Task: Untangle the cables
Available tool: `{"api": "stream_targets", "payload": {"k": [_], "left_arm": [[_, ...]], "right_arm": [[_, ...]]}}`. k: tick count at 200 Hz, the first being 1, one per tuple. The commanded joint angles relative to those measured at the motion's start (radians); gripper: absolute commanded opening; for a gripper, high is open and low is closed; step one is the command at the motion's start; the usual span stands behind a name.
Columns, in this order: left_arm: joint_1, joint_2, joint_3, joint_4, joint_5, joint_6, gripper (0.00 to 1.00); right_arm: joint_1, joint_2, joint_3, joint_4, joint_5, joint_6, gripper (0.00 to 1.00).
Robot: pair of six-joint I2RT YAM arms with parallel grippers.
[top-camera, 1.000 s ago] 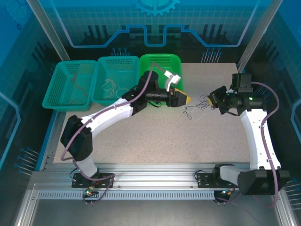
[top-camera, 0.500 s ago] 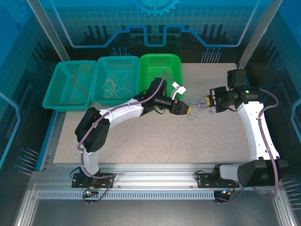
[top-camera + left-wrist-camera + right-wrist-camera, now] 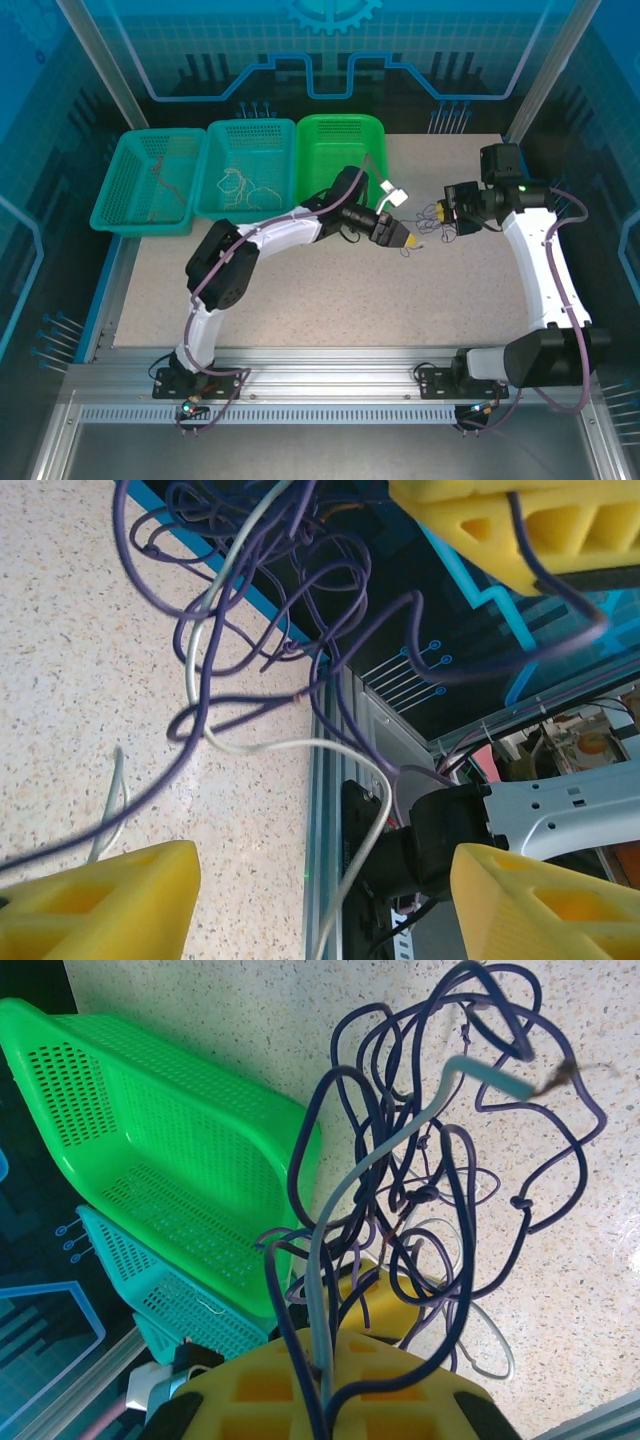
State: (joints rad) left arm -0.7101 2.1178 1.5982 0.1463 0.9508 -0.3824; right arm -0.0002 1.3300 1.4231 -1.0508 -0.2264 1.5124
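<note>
I am pinching the cables (image 3: pixel 428 222) in the right hand (image 3: pixel 446 213), whose pads are pressing together on the top of the knot. That is letting the purple and whitish loops hang free, with the lowest strands trailing onto the bench (image 3: pixel 330 300) near its right rear. Lifting the bundle this way is giving the strands room to separate.

I am holding the left hand (image 3: pixel 408 238) just beside the tangle, its yellow fingers (image 3: pixel 100 900) standing apart. From its wrist camera, a whitish strand and some purple loops are dangling in the gap between them, unclamped. I judge a single strand needs picking here, not a fistful.

The green basket (image 3: pixel 375 135) and two teal baskets (image 3: pixel 245 124) are waiting at the rear left, probably for sorted wires.
</note>
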Motion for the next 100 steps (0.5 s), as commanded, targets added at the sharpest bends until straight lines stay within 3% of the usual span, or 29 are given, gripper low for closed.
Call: {"api": "stream_targets", "payload": {"k": [1, 26, 50, 100], "left_arm": [[-0.02, 0.048, 0.056, 0.012, 0.055, 0.019, 0.62], [-0.028, 0.061, 0.07, 0.0, 0.064, 0.02, 0.36], [-0.027, 0.033, 0.053, -0.032, 0.067, 0.05, 0.0], [0.059, -0.177, -0.073, 0.025, -0.047, 0.012, 0.0]], "right_arm": [[0.012, 0.015, 0.041, -0.003, -0.015, 0.02, 0.0], [0.009, 0.022, 0.043, -0.008, -0.001, 0.019, 0.0], [-0.005, 0.029, 0.028, 0.0, 0.01, 0.012, 0.0], [-0.09, 0.032, -0.023, -0.005, 0.123, -0.147, 0.0]]}}
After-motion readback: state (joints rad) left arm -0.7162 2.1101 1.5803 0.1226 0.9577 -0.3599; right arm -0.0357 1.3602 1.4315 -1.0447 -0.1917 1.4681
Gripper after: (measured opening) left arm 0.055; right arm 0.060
